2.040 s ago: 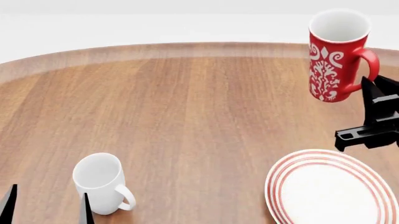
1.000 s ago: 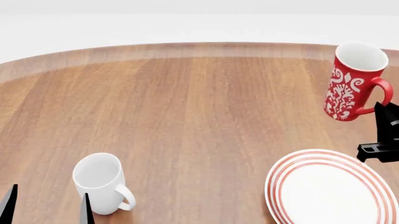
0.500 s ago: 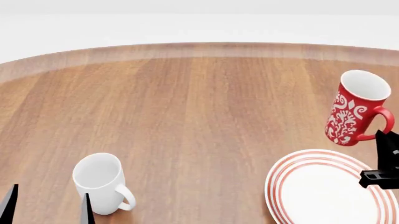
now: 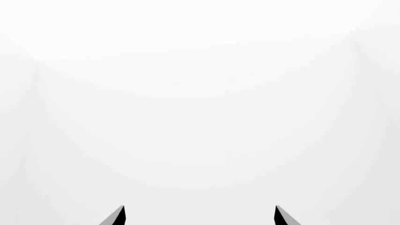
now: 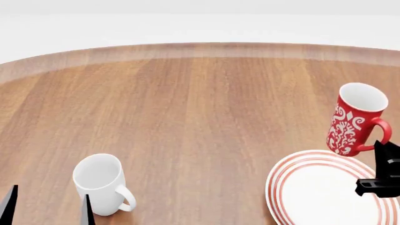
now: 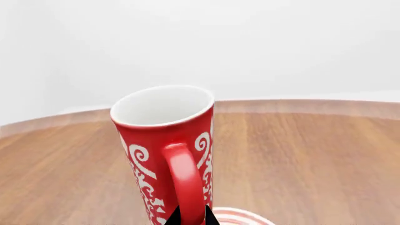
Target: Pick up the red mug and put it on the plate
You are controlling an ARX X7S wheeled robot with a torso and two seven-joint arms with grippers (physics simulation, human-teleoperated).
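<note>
At the lower left of the head view, the left tool [image 5: 48,207] shows two dark fingertips set apart, open and empty, just beside a white mug [image 5: 100,184] standing on the desk [image 5: 187,117]. At the lower right, the plate [image 5: 328,190] lies partly cut by the frame edge. The right tool [image 5: 382,176] sits over its right rim, clamped on the handle of the red mug [image 5: 353,119]. The mug hangs slightly tilted above the plate's far edge, mouth up. In the right wrist view, the handle [image 6: 186,180] runs down between the tool's tips.
</note>
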